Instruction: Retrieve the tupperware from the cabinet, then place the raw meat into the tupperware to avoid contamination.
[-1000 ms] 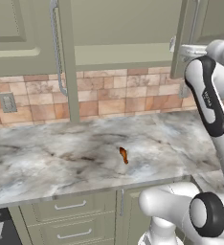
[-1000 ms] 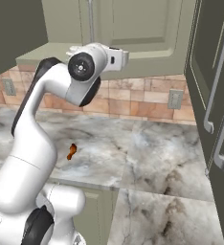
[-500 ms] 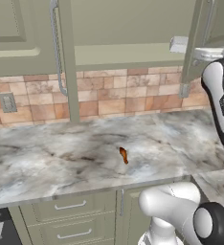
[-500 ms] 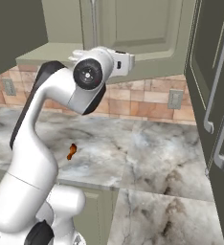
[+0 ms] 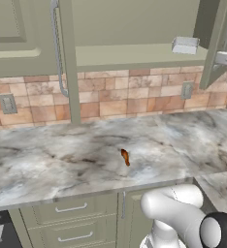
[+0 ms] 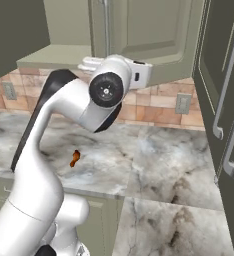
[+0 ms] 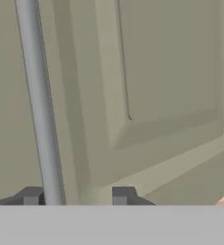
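The cabinet [image 5: 135,29] stands open, its green door [image 5: 216,38] swung out to the right. On its bottom shelf sits the pale tupperware [image 5: 185,45]. The raw meat [image 5: 125,157] is a small reddish-brown chunk on the marble counter, seen again as the raw meat [image 6: 75,157]. In the hand view my gripper [image 7: 75,196] is open, close against the door panel [image 7: 157,86]. The silver bar handle [image 7: 37,105] runs between the fingertips [image 7: 31,196], next to the left one.
The marble counter [image 5: 62,160] runs along a brick-tile backsplash with grey outlet plates [image 5: 7,103]. Drawer fronts [image 5: 72,208] sit below. A tall dark cabinet [image 6: 224,100] with long handles stands at the right. Another upper door [image 5: 23,29] hangs left of the opening.
The cabinet door has swung further open to the right with my hand at its handle. The arm has moved right, uncovering the tupperware on the shelf. The meat has not moved.
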Motion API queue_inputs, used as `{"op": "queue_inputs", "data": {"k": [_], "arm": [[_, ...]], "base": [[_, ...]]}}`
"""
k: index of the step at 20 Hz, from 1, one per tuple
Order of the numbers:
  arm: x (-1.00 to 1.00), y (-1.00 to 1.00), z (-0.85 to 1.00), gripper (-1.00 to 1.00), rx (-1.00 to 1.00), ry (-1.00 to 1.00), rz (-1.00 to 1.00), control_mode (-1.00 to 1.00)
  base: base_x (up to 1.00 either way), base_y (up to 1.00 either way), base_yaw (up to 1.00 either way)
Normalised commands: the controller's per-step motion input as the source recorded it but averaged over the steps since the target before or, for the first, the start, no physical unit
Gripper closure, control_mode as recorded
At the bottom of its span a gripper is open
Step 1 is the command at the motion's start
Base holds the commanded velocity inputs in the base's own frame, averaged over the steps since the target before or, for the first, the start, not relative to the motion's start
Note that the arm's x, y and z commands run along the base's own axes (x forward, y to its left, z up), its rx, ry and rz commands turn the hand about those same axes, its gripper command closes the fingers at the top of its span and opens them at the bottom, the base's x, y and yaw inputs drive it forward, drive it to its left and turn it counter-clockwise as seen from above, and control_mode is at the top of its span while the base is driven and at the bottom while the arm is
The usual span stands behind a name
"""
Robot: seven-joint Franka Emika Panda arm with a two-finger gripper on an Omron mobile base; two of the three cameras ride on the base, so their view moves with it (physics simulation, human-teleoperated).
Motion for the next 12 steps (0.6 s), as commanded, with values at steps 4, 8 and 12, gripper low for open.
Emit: {"op": "queue_inputs", "data": {"k": [4, 8, 12], "arm": [[-0.09, -0.37, -0.03, -1.00, 0.02, 0.00, 0.00, -1.00], [0.00, -0.01, 0.00, -1.00, 0.00, 0.00, 0.00, -1.00], [-0.22, -0.31, 0.14, -1.00, 0.01, 0.00, 0.00, -1.00]], "base": [[0.00, 0.00, 0.00], [0.00, 0.00, 0.00], [0.00, 0.00, 0.00]]}}
